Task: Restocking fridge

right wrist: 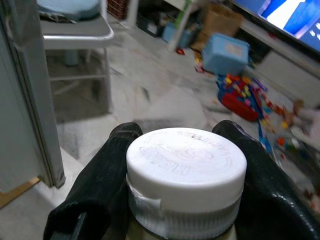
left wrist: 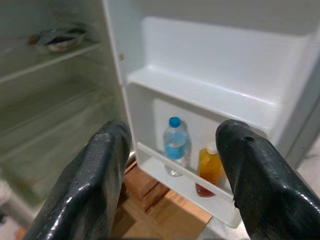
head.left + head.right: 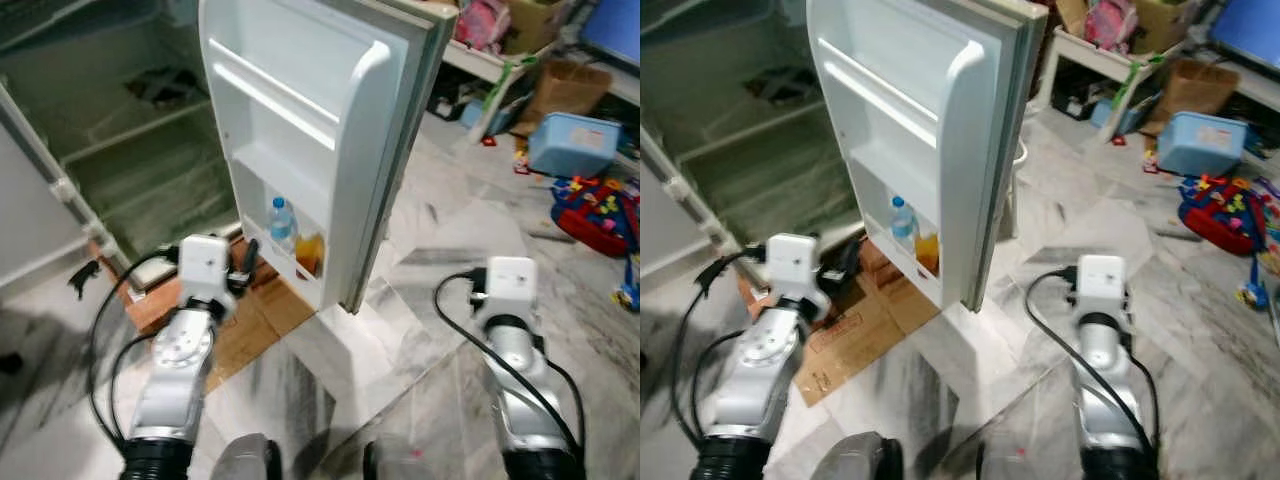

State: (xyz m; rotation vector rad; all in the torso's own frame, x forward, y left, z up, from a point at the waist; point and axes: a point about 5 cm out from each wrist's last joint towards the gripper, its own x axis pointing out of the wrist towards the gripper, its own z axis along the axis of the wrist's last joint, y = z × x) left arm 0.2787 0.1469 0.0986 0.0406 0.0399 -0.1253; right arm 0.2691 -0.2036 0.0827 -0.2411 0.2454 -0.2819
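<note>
Over on the left the fridge (image 3: 140,150) stands open, its solid shelves nearly bare apart from something dark lying on an upper one. The left end effector (image 2: 172,185) hangs in front of it with its two black fingers spread wide and nothing between them, looking straight at the door's lowest shelf (image 2: 185,177).

On that shelf a water bottle (image 2: 175,150) with a blue cap stands upright, and just beside it an orange bottle (image 2: 209,167) with a white cap. The door (image 3: 320,130) swings out toward the room, and flattened cardboard (image 3: 855,330) lies on the marble floor beneath it.

To the right of the door, the right end effector (image 1: 185,200) is closed on a white-capped container (image 1: 186,175), a finger pressed to each side just under the lid. The cap looks like hard ribbed plastic, broad and flat on top. I'd guess the ribbing gives decent grip while the smooth top would be slick; whatever is below the neck is hidden, so weight is hard to judge. A full jar would be bottom-heavy and could swing. Holding at the neck seems sound, provided it stays upright.

Further right, a blue box (image 3: 572,143) and scattered toys (image 3: 595,205) litter the floor.
</note>
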